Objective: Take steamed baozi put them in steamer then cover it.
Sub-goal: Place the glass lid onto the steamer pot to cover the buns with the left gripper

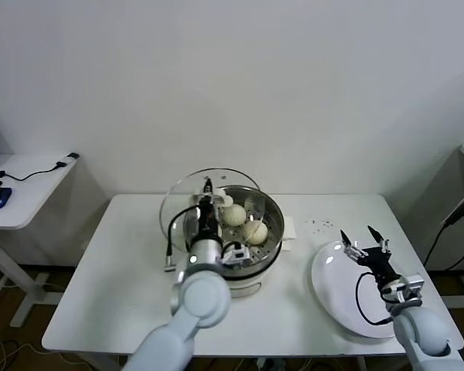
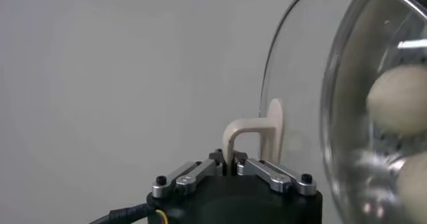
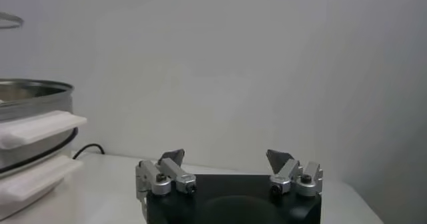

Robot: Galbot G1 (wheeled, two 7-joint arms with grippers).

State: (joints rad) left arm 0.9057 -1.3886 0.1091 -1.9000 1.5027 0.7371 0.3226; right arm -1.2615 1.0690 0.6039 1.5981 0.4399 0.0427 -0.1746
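Overhead, round clear glass cover (image 1: 187, 202), tilted.

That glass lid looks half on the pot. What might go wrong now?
The round clear glass lid is tilted, held only by its white handle in the shut left hand; it might slip or swing. Lowered crooked, its rim could catch the shiny steel steamer edge or squash the cream-white buns inside.

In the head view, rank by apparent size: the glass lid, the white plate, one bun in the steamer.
1. Glass lid and white plate: they look about alike; the lid is tilted and lifted, so I won't rank them.
2. Bun: clearly smallest.
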